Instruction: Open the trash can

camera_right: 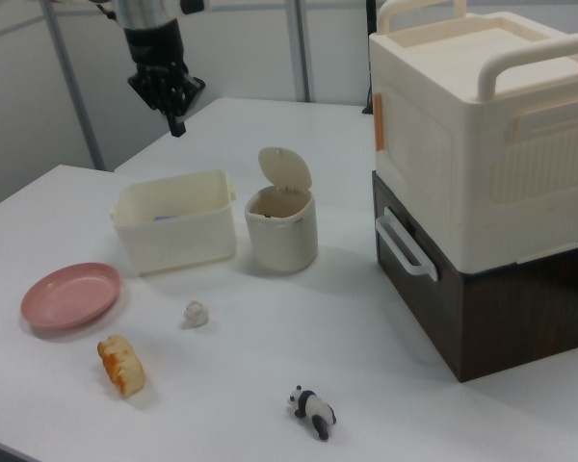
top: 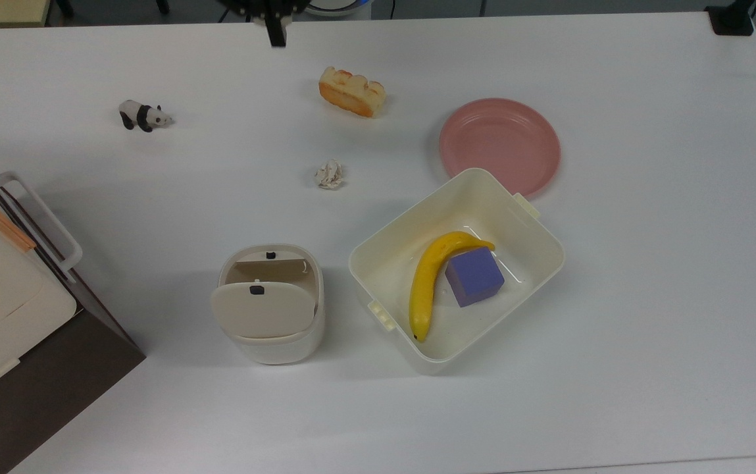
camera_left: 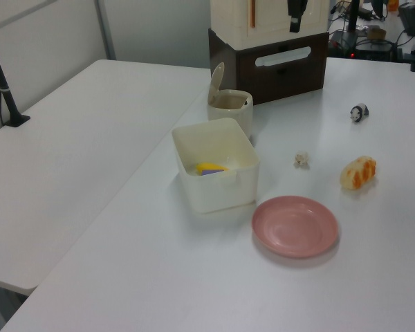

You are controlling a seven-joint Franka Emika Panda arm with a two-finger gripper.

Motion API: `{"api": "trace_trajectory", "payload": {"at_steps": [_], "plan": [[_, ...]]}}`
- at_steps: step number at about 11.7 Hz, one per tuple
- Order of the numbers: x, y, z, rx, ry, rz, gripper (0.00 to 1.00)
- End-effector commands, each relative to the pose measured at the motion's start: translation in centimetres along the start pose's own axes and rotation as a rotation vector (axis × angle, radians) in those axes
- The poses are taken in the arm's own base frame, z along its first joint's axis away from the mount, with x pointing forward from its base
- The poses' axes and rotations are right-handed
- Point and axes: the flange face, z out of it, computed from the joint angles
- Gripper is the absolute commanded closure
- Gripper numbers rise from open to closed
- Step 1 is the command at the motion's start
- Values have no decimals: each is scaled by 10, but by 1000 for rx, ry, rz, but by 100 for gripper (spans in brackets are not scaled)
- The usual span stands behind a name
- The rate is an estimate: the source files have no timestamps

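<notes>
One lid point(camera_right: 284, 170) stands up off the trash can point(top: 271, 304), so I call it open, with my gripper point(camera_right: 176, 123) high, well apart, fingers pinched together on nothing.

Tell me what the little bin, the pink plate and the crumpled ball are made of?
The trash can looks like smooth cream plastic, moulded with rounded corners and a matte beige lid. The pink plate seems plastic too, evenly coloured with a soft sheen, though it could be ceramic. The crumpled ball is probably paper, white and full of creases.
</notes>
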Motion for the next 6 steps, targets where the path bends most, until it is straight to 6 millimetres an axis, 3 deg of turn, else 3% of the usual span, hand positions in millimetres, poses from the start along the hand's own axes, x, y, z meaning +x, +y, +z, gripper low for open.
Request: {"api": "trace_trajectory", "payload": {"at_steps": [1,4,6], "plan": [[-34,11,3,10,9,18,100],[-27,24,26,-4,32,32,100],[-26,30,30,-6,28,17,100]]}}
